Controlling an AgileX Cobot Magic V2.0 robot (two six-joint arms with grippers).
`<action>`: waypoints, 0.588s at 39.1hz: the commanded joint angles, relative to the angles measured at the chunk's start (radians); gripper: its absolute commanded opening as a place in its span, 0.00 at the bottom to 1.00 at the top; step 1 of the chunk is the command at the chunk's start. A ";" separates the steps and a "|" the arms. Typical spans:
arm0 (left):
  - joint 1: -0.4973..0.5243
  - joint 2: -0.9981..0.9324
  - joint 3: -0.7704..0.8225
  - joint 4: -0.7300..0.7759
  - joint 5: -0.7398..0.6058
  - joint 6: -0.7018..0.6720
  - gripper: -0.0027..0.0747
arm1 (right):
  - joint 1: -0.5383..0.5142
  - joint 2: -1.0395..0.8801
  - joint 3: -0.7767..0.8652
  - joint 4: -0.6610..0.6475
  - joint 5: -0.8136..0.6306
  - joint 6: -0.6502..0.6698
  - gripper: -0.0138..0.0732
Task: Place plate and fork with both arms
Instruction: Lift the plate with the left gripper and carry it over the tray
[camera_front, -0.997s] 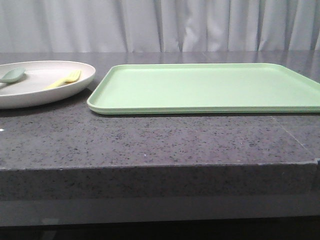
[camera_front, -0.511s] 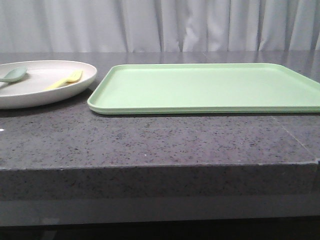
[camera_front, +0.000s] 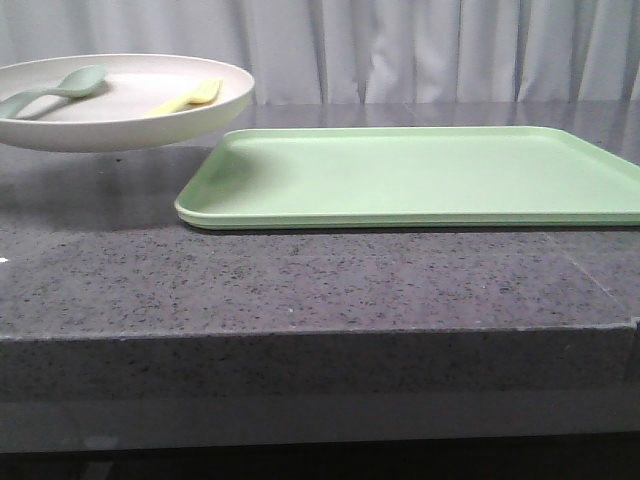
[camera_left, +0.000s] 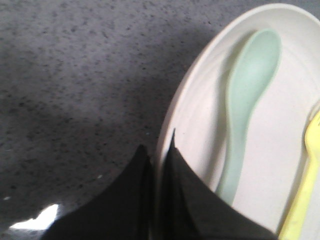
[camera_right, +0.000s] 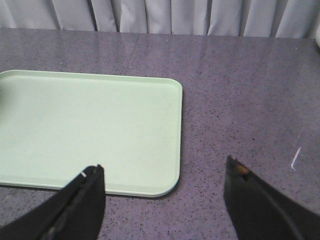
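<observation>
The off-white plate (camera_front: 120, 125) hangs in the air at the left, above the counter, its right rim close to the tray's left edge. The pale-yellow fork (camera_front: 188, 97) and a grey-green spoon (camera_front: 60, 88) lie in it. In the left wrist view my left gripper (camera_left: 159, 150) is shut on the plate's rim (camera_left: 172, 122), one finger inside and one outside, with the spoon (camera_left: 247, 95) and fork (camera_left: 305, 195) beside it. My right gripper (camera_right: 162, 170) is open and empty above the counter near the tray's corner. Neither gripper shows in the front view.
A flat light-green tray (camera_front: 420, 175) lies on the dark speckled counter (camera_front: 300, 280), also in the right wrist view (camera_right: 90, 130). A grey curtain hangs behind. The counter's front edge runs across the lower front view.
The plate, which rested on the counter at the left, has risen off it and moved right toward the tray, carrying the fork and spoon.
</observation>
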 joint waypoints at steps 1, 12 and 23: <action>-0.076 -0.046 -0.070 0.058 -0.077 -0.144 0.01 | -0.002 0.014 -0.036 -0.001 -0.087 -0.006 0.76; -0.264 0.001 -0.169 0.160 -0.141 -0.350 0.01 | -0.002 0.014 -0.036 -0.001 -0.086 -0.006 0.76; -0.416 0.098 -0.230 0.231 -0.234 -0.517 0.01 | -0.002 0.014 -0.036 -0.001 -0.086 -0.006 0.76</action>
